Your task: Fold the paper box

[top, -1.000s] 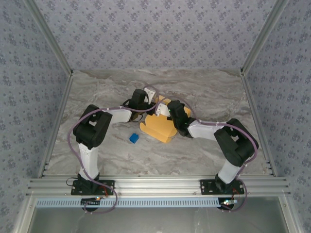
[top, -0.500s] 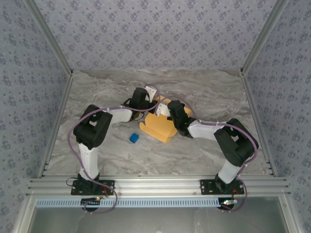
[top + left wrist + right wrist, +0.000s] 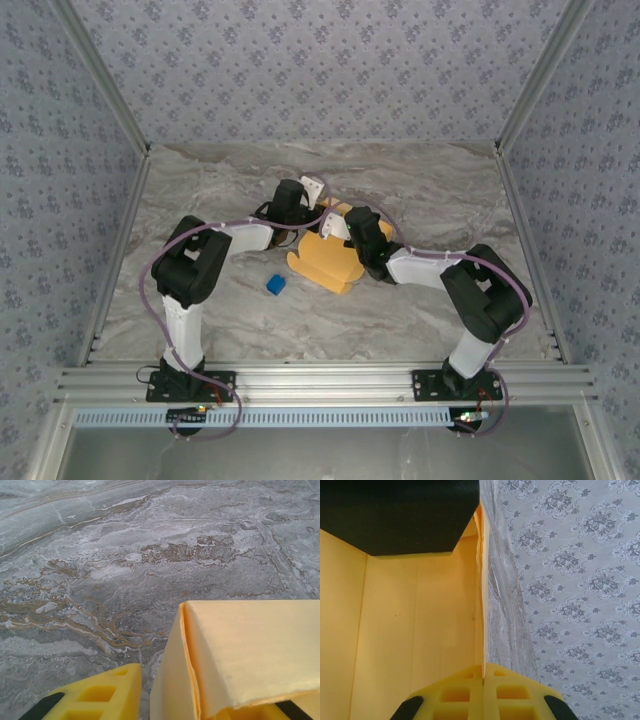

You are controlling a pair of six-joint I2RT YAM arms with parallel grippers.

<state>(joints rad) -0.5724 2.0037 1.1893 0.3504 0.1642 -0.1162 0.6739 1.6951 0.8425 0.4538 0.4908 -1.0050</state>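
A small blue cube (image 3: 276,285) is sitting left of centre on the grey marbled counter (image 3: 430,190). Patterned walls (image 3: 320,70) are enclosing it left, far and right. A metal rail (image 3: 330,380) is running along its near edge.

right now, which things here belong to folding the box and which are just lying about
Part of the job: paper box; left gripper, open beside a flap; right gripper, shut on the box's edge.
Just lying about: blue cube, on the table, apart from the box.
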